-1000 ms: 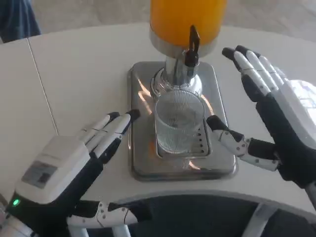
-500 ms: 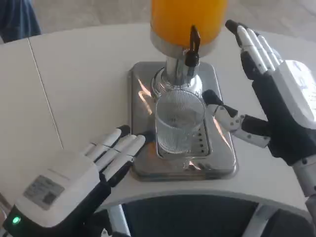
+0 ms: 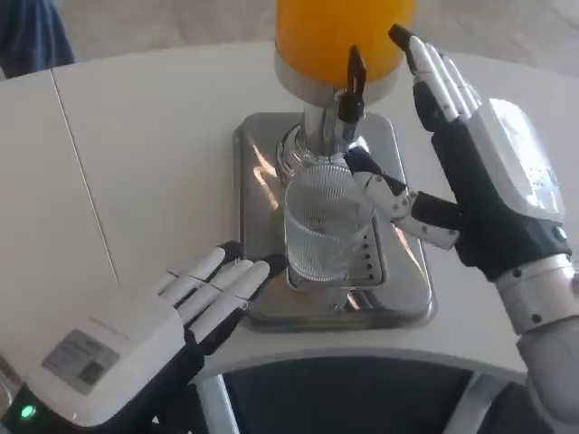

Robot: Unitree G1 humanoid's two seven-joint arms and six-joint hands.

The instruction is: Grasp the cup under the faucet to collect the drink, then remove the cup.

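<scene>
A clear ribbed cup (image 3: 324, 226) stands empty on the drip grate of a steel tray (image 3: 258, 172), right under the black-handled faucet (image 3: 352, 83) of an orange juice dispenser (image 3: 341, 32). My right hand (image 3: 470, 172) is open beside the cup's right side, its thumb reaching to the cup's rim and its fingers pointing up past the dispenser. My left hand (image 3: 154, 330) is held open above the table's front edge, fingertips at the tray's front left corner, a little short of the cup.
The white table (image 3: 136, 154) spreads to the left and behind. Its curved front edge runs just below the tray, with dark floor beneath. A seam crosses the table on the left.
My right hand has moved left and closer to the cup, its thumb now at the rim. My left hand has pulled back toward the front edge and shifted slightly right.
</scene>
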